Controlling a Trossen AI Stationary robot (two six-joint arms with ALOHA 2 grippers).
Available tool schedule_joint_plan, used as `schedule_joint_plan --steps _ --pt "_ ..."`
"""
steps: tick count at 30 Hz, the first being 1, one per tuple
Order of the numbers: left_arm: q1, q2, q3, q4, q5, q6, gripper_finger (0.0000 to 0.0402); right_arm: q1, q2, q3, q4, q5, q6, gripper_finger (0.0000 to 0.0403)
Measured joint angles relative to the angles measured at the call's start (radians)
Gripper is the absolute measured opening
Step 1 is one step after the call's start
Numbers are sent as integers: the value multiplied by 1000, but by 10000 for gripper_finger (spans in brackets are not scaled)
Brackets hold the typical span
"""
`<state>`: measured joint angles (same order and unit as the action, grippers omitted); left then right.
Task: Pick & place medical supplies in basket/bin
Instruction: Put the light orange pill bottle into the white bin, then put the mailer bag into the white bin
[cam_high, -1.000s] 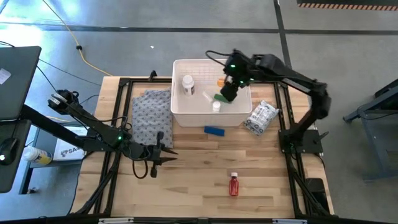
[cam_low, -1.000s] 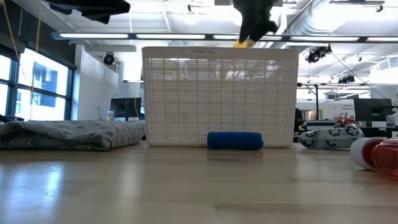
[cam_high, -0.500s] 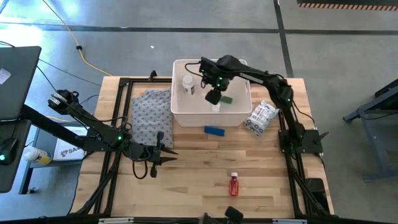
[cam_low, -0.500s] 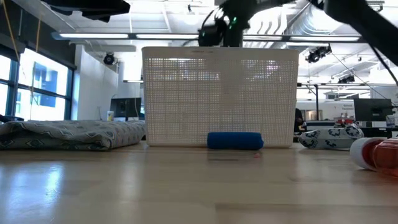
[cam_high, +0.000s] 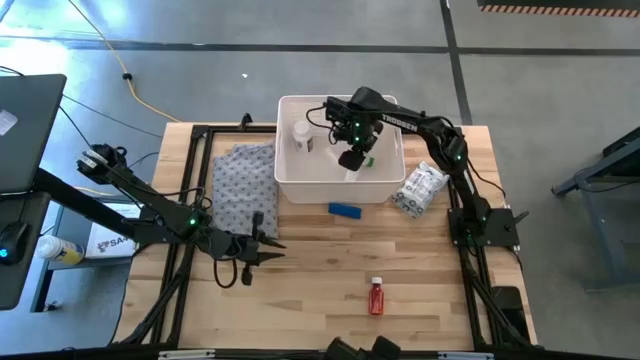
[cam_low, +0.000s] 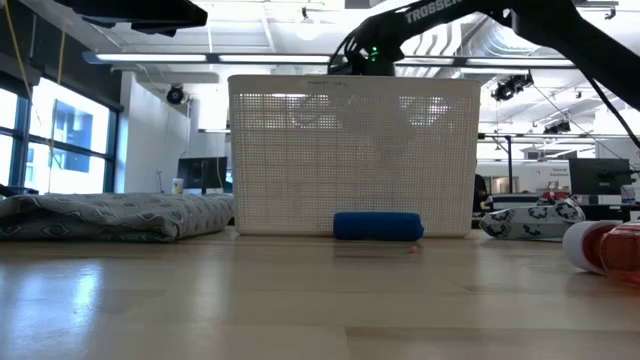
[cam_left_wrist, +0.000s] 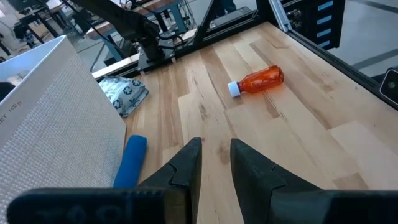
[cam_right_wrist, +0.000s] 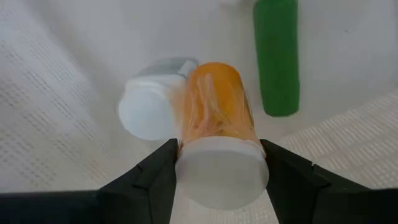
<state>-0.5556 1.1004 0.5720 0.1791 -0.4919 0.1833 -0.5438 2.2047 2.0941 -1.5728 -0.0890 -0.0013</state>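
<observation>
- The counter (cam_high: 300, 290) is seen to be a light wooden butcher-block top bounded by a black metal frame, standing on a grey concrete floor with a yellow cable running across it.
- A white slotted basket (cam_high: 288, 185) is placed at the far middle of the counter, with a grey patterned cloth (cam_high: 243, 177) lying just beside it on the left arm's side.
- The right gripper (cam_high: 352, 160) is lowered inside the basket, and an orange pill bottle with a white cap (cam_right_wrist: 217, 146) is clamped between its fingers.
- In the right wrist view, a green tube (cam_right_wrist: 276, 59) and a white-capped vial (cam_right_wrist: 149, 106) are seen lying on the basket floor beneath the held bottle; a white pill bottle (cam_high: 302, 137) stands in the basket's left part.
- A blue block (cam_high: 345, 211) lies on the counter just in front of the basket wall, and a crinkly white-clear packet (cam_high: 419, 189) lies near the basket's right corner.
- A red white-capped bottle (cam_high: 376, 296) lies on its side well apart, toward the near edge of the counter.
- The left gripper (cam_high: 268, 250) is held well above the counter near the cloth's near edge, its fingers slightly parted and holding nothing.
- In the low view, an open workshop is seen beyond the counter, with ceiling strip lights, large windows and desks with monitors.
</observation>
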Motion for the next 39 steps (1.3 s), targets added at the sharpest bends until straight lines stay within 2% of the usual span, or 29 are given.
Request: schedule_joint_plan --steps 9,22,31,39 --pt "0 0 0 0 0 0 117 0 17 -5 2 -34 -27 197" --pt "0 0 0 0 2 2 117 -13 17 -117 32 -45 -60 198" --pt "0 0 0 0 3 3 117 -5 15 -121 33 -45 -51 228" --pt "0 0 0 -1 3 3 117 3 15 -121 44 -71 -52 231"
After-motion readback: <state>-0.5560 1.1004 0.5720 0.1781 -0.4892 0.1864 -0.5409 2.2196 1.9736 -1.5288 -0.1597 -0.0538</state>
